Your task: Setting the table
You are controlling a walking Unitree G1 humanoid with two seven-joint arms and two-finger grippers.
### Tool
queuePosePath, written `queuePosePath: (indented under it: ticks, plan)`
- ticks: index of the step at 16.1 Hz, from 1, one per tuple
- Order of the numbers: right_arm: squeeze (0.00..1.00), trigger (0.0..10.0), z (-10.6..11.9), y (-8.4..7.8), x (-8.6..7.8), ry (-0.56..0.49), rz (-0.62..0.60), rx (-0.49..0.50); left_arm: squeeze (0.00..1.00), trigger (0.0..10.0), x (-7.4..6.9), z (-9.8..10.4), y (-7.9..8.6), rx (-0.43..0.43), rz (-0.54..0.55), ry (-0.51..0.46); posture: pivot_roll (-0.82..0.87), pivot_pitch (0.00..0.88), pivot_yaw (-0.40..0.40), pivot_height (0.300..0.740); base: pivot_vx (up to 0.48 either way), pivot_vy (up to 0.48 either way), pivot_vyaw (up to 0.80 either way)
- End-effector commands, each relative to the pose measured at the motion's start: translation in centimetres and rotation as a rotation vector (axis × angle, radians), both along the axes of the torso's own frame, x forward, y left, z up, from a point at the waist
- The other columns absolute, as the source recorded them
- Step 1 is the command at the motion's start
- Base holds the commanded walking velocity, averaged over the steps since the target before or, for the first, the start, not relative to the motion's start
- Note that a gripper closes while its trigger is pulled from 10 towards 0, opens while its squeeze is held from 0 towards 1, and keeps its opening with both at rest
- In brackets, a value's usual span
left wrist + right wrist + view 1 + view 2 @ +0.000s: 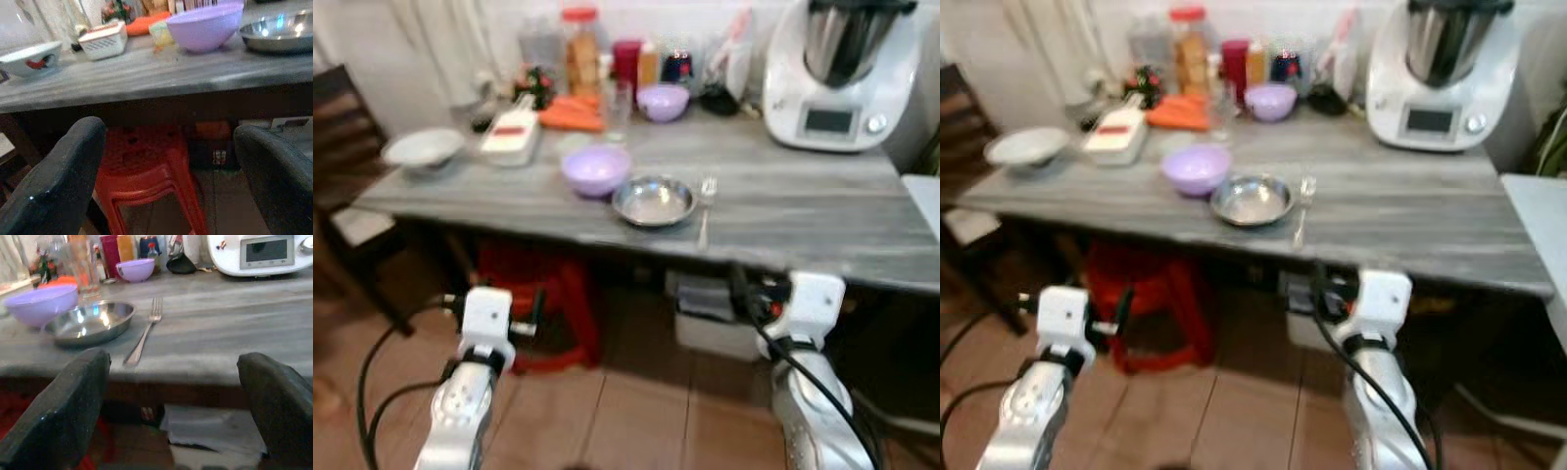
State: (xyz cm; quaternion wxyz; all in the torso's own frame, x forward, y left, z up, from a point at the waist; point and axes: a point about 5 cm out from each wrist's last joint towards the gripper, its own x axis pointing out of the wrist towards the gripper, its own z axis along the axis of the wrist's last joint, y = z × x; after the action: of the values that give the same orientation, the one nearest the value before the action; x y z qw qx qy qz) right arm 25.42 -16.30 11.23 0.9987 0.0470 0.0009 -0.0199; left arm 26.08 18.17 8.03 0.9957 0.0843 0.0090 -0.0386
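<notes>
Both grippers' jaws gape wide, empty, in front of the table's (803, 211) near edge; the thin, slippery fork (145, 333) wants pinching mid-handle.

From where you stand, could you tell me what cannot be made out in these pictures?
- Bottles and jars at the table's back: eye views too blurred to read labels.
- Kitchen machine: top cut off by the right wrist view's edge.
- Red stool: partly hidden behind the left end effector's fingers.

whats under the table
A red plastic stool stands under the table, with a white box beside it; the tabletop hides whatever sits further back.
</notes>
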Motion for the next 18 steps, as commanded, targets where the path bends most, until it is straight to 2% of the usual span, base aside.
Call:
queuePosePath:
  ticks: [1,8,9,11,15,18]
  plan:
    - [0.00,10.0,0.21,0.24,0.16,-0.008,0.002,0.012,0.00,10.0,0.13,0.35,0.20,0.012,0.008,-0.014,0.03,0.000,0.034,0.740,-0.300,0.000,0.00]
    - [0.00,10.0,0.12,0.17,0.21,-0.007,-0.004,0.017,0.00,10.0,0.19,0.32,0.15,0.014,0.003,-0.015,0.03,0.000,0.036,0.740,-0.315,0.000,0.00]
    - [0.00,10.0,0.12,0.21,0.17,-0.007,-0.003,0.018,0.00,10.0,0.22,0.45,0.08,0.011,-0.006,-0.024,0.03,0.000,0.036,0.740,0.000,0.000,0.00]
    - [0.00,10.0,0.15,0.25,0.25,-0.009,-0.002,0.018,0.00,10.0,0.16,0.95,-0.45,-0.020,-0.101,-0.048,0.03,0.000,0.036,0.740,0.000,0.000,0.00]
    - [0.00,10.0,0.16,0.29,0.24,-0.009,0.002,0.019,0.00,10.0,0.16,1.06,-0.52,0.003,-0.111,-0.046,0.03,0.000,0.035,0.740,0.000,0.000,0.00]
    - [0.00,10.0,0.11,0.34,0.23,-0.008,0.006,0.020,0.00,10.0,0.05,1.04,-0.63,-0.004,-0.124,-0.044,0.03,0.000,0.034,0.740,0.000,-0.253,0.00]
